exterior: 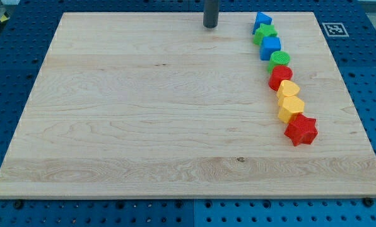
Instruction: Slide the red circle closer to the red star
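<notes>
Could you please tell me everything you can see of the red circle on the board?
The red circle is a small, chunky block of glossy red, plastic-looking material, lying flat on the wooden board near the view's right. It sits mid-chain in a curved line of blocks, pressed between the green circle above and a yellow block below. Two yellow blocks separate it from the red star. My tip stands well off, toward the view's upper left.

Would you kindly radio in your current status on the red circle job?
My tip at the view's top, clear of all blocks. Red circle block mid-chain, untouched. Two yellow blocks sit between it and red star block.
</notes>
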